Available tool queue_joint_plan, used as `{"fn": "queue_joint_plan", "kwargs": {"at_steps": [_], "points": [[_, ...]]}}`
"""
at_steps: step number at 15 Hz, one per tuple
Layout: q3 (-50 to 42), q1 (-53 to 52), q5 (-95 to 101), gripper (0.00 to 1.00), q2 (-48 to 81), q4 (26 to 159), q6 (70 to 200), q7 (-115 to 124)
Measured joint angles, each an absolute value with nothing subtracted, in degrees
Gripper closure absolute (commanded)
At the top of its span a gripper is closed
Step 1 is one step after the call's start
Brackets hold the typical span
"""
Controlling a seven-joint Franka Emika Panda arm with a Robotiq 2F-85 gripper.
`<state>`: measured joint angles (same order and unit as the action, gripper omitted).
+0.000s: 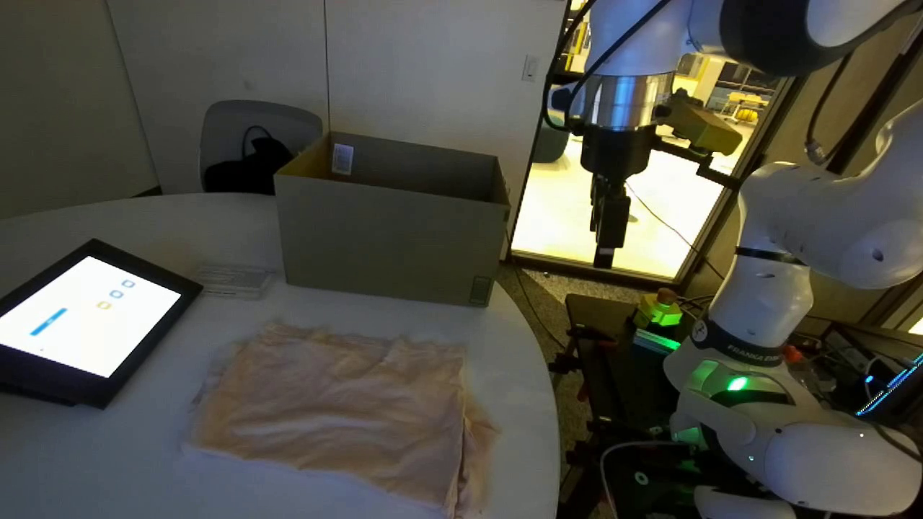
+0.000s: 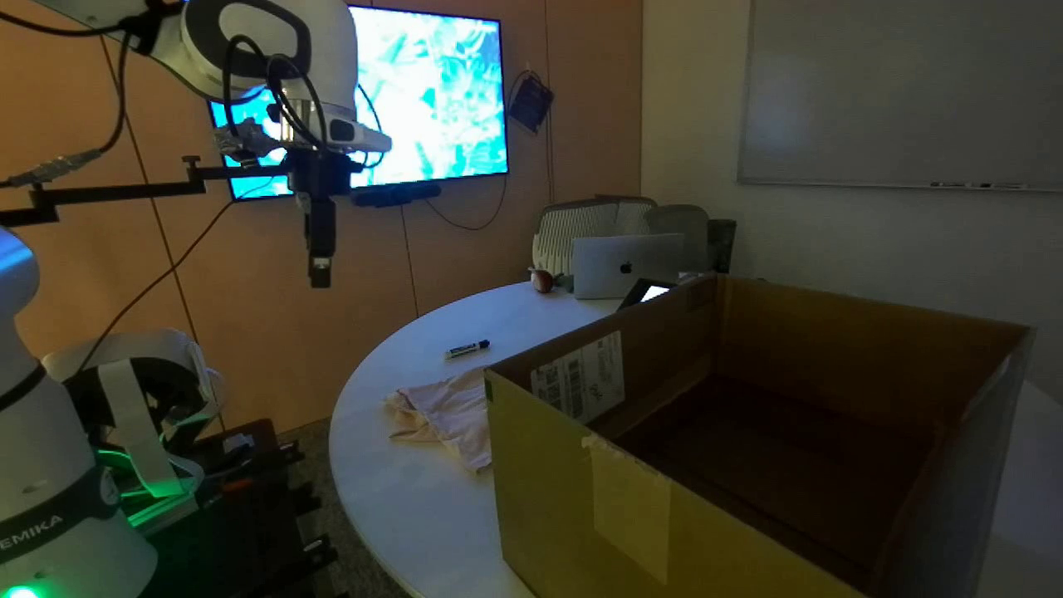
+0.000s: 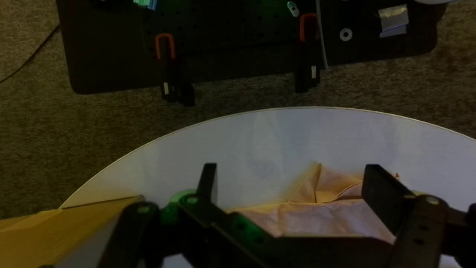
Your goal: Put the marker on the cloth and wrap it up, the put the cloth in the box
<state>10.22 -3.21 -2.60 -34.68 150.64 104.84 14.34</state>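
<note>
We see the cloth (image 1: 346, 411) lying wrinkled on the table (image 1: 515, 375), well below the gripper (image 3: 291, 178); in the wrist view we look down past the fingers (image 3: 383, 197) onto its pale folds, which they partly hide. The marker (image 2: 467, 350) lies on the table too, lower than the gripper and well apart from it, near the cloth without touching it. The gripper itself hangs pointing downward, released, its fingers spread wide. To one side of it, the box (image 1: 389, 241) stands upright on the same table with its top open; in the wrist view we catch a corner of it left of the fingers.

The table is white and rounded. We see its curved edge beyond the fingertips, with carpet (image 3: 55, 149) and a black cart (image 3: 111, 56) farther out. Across the cloth from the gripper, a tablet (image 1: 90, 317) shows a bright screen. A laptop (image 2: 598, 274) stands well apart from the gripper, near the far edge in an exterior view.

Around the room, we find a lit wall screen (image 2: 440, 100) behind the gripper in an exterior view, a whiteboard (image 2: 897, 91) far to its side, and, well away past the box, a grey chair (image 1: 259, 117).
</note>
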Motion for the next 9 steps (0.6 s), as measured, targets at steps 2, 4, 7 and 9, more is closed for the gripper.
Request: {"fn": "queue_joint_plan", "kwargs": {"at_steps": [2,4,7,9], "points": [[10.2,-3.3,-2.4,0.0,-34.2,150.6,105.4,14.1],[10.5,-3.6,-1.9,0.0,-32.7,150.4,107.7,13.8],[11.8,-4.3,-0.1,0.0,-28.1,148.7,113.5,13.8],[13.2,-4.7,1.4,0.0,-23.1,146.3,117.8,13.8]]}}
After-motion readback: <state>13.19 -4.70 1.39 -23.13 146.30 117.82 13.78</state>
